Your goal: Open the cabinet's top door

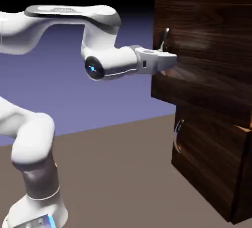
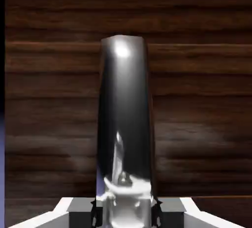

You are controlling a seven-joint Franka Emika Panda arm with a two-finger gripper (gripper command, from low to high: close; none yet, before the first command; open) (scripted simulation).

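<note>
Top door standing ajar from the cabinet, gripper reaching its silver handle, only the hand view showing fingers closing around that handle.

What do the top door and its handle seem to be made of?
The top door looks like dark brown wood with a glossy finish: horizontal grain lines and a soft sheen show on it. Its handle looks like polished silver metal, with bright highlights and mirror-like reflections. Since everything is rendered, the materials are only apparent.
</note>
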